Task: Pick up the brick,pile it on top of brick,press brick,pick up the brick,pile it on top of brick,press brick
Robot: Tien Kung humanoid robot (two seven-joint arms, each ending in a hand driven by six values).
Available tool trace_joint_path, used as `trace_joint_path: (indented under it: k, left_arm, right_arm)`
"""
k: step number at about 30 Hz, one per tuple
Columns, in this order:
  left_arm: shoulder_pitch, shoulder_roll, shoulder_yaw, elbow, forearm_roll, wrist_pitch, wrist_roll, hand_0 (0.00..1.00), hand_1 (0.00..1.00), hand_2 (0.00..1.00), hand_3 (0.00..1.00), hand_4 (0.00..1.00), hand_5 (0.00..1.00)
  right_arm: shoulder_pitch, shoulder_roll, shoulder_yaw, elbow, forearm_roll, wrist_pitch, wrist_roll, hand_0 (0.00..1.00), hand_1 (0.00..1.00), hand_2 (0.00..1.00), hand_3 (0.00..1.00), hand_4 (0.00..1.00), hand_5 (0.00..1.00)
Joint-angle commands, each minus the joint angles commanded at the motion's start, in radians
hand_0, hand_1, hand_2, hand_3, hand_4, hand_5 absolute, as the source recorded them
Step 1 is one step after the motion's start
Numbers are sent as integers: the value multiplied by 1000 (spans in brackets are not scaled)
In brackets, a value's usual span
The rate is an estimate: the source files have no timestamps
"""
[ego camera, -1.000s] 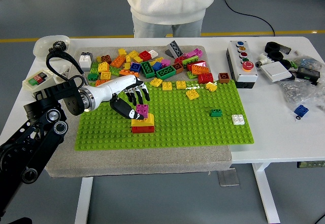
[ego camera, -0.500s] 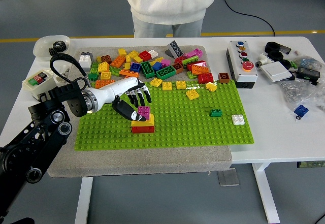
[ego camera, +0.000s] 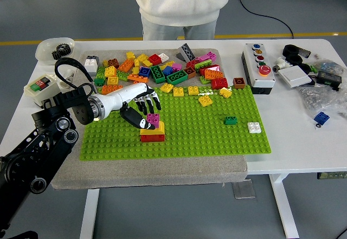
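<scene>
Bricks everywhere on this one. Big lime-green studded baseplate (ego camera: 217,141) sits on a grey felt mat (ego camera: 162,171) on the white table (ego camera: 303,147), and toward the plate's near-left part there's a little stack: a red brick (ego camera: 153,138) at the bottom, a yellow brick (ego camera: 156,130) on it, and a small magenta brick (ego camera: 153,118) on top.

Left hand (ego camera: 138,106) (white shell, black fingers) comes in from the left and hangs right over that stack. Its fingers (ego camera: 152,102) are loosely spread just beyond the magenta brick, and the thumb is down at that brick's left side. Whether the thumb actually touches it, I can't tell from up here, and I don't see a real grasp.

Loose pile of mixed-colour bricks (ego camera: 157,68) lies along the far edge of the plate, plus a small green brick (ego camera: 230,120) and a white brick (ego camera: 254,127) stuck on the right part.

Right of the mat is a grey button box (ego camera: 259,68). A person in a cream sweater (ego camera: 181,0) stands at the far side.
</scene>
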Motion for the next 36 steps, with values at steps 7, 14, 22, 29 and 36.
trace_joint_path:
  k: [7,14,22,29,36]
  left_arm:
    - [-1,0,0,3,-1,-1,0,471,424,437,511,890,2]
    - [2,-1,4,8,-3,3,-2,468,416,431,506,897,2]
    - [3,-1,5,13,-6,7,-6,467,413,429,503,900,2]
    - [2,0,6,15,-9,11,-8,464,409,426,500,906,2]
    - [2,0,6,16,-11,9,-11,461,405,423,502,915,2]
  right_arm:
    - [0,-1,2,0,0,0,-1,740,645,713,590,802,372]
    - [0,0,-2,0,2,1,0,740,645,713,591,802,372]
    - [-1,0,-4,0,2,1,1,740,645,713,590,802,371]
    - [-2,1,-4,0,2,1,0,740,645,714,591,803,372]
    - [-1,2,-7,0,4,1,1,739,646,714,591,802,373]
